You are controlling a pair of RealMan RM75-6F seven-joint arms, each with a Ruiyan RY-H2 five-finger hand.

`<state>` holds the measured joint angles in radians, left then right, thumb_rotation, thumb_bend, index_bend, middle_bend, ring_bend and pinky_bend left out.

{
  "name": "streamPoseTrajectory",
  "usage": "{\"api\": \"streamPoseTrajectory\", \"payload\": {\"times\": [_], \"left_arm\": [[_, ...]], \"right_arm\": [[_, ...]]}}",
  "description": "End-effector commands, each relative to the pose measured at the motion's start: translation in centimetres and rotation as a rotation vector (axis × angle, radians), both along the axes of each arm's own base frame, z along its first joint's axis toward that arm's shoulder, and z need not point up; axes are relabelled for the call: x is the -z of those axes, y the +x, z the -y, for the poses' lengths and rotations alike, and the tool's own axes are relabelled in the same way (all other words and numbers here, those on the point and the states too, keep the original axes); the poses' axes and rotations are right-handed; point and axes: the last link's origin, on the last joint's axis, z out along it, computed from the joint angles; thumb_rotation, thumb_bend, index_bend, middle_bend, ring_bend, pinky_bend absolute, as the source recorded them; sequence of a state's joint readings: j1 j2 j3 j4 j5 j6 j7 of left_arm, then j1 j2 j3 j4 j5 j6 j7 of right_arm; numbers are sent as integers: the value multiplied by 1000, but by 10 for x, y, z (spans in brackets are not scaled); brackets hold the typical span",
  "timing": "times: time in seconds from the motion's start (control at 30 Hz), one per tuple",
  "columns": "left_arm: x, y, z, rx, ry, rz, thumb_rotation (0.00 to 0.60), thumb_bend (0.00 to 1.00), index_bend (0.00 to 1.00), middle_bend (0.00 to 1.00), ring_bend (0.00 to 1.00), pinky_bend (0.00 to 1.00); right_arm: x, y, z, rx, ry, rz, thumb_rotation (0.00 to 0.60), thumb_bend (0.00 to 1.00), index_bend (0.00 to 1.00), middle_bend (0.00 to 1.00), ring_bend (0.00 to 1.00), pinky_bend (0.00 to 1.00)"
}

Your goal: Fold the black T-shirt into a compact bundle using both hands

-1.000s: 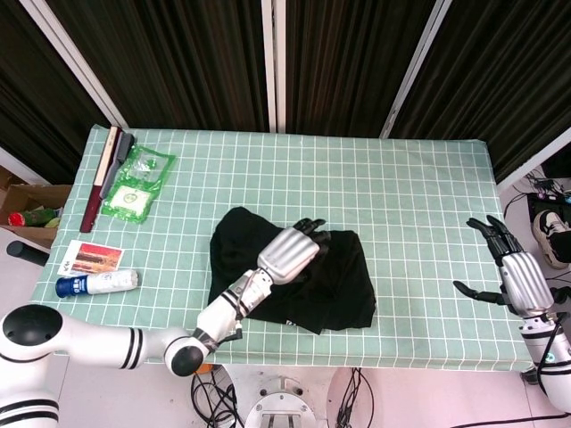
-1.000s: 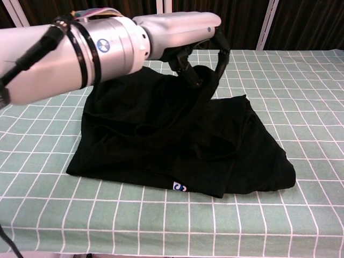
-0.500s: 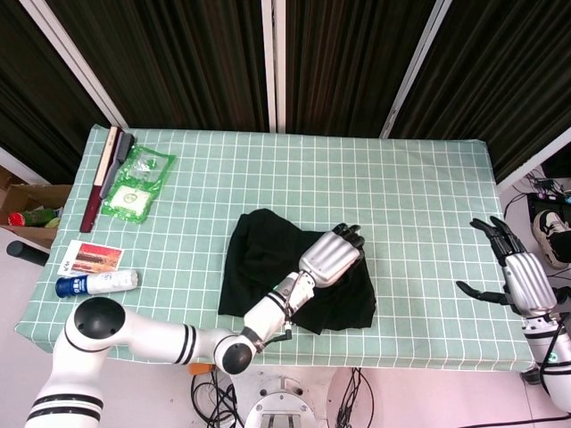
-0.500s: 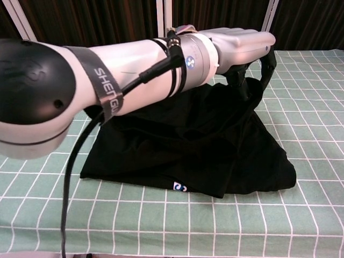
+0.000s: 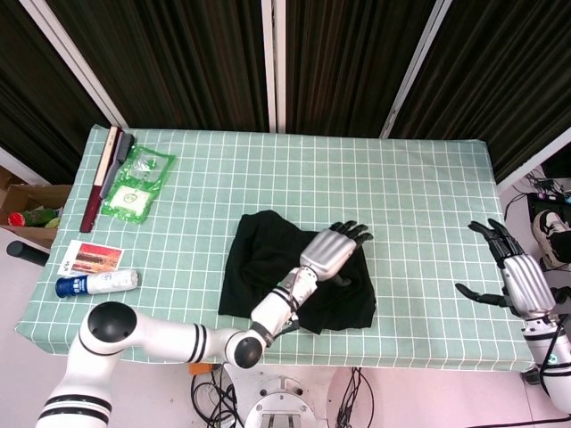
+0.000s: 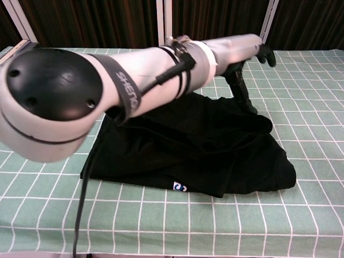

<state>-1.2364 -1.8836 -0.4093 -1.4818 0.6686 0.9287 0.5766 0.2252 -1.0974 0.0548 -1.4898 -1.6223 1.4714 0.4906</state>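
The black T-shirt (image 5: 268,267) lies folded over itself in a rumpled block near the table's front middle; in the chest view the shirt (image 6: 188,156) shows a small blue label at its front edge. My left hand (image 5: 335,249) hovers over the shirt's right part with fingers stretched out and nothing in them. In the chest view the left hand (image 6: 242,49) is above the cloth, its thumb pointing down at the far right edge of the shirt. My right hand (image 5: 520,279) hangs open past the table's right edge, well away from the shirt.
At the far left of the green checked tablecloth (image 5: 419,196) lie dark flat books (image 5: 105,174), a green packet (image 5: 136,183), a printed card (image 5: 89,257) and a small bottle (image 5: 96,283) on its side. A cardboard box (image 5: 31,214) stands off the table's left edge.
My left hand carried the shirt's lifted layer to the right, laid it down and spread its fingers. The shirt is now narrower and flatter. The right hand barely moved.
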Motion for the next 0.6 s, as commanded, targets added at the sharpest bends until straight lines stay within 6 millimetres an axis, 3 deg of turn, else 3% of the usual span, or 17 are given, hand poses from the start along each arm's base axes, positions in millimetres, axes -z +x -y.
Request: {"api": "streamPoseTrajectory", "payload": {"times": [0.03, 0.17, 0.33, 0.47, 0.6], "left_arm": [[-59, -42, -16, -111, 69, 112, 599, 140, 149, 76, 56, 149], [-108, -108, -18, -217, 157, 125, 600, 139, 150, 77, 56, 149], [-146, -184, -3, -313, 230, 55, 600, 140, 151, 96, 57, 151], [-165, -231, 17, -350, 292, -6, 600, 139, 157, 111, 57, 152], [-170, -263, 39, -348, 323, -55, 600, 138, 162, 122, 57, 152]], "right_arm": [[2, 4, -1, -21, 10, -3, 600, 71, 97, 168, 15, 172], [15, 17, -1, -83, 71, -24, 600, 128, 99, 179, 17, 172], [42, 55, 8, -203, 209, -80, 600, 355, 108, 221, 33, 187], [69, 109, 25, -346, 303, -106, 600, 501, 115, 234, 36, 187], [98, 165, 43, -471, 360, -194, 600, 551, 115, 234, 39, 187]]}}
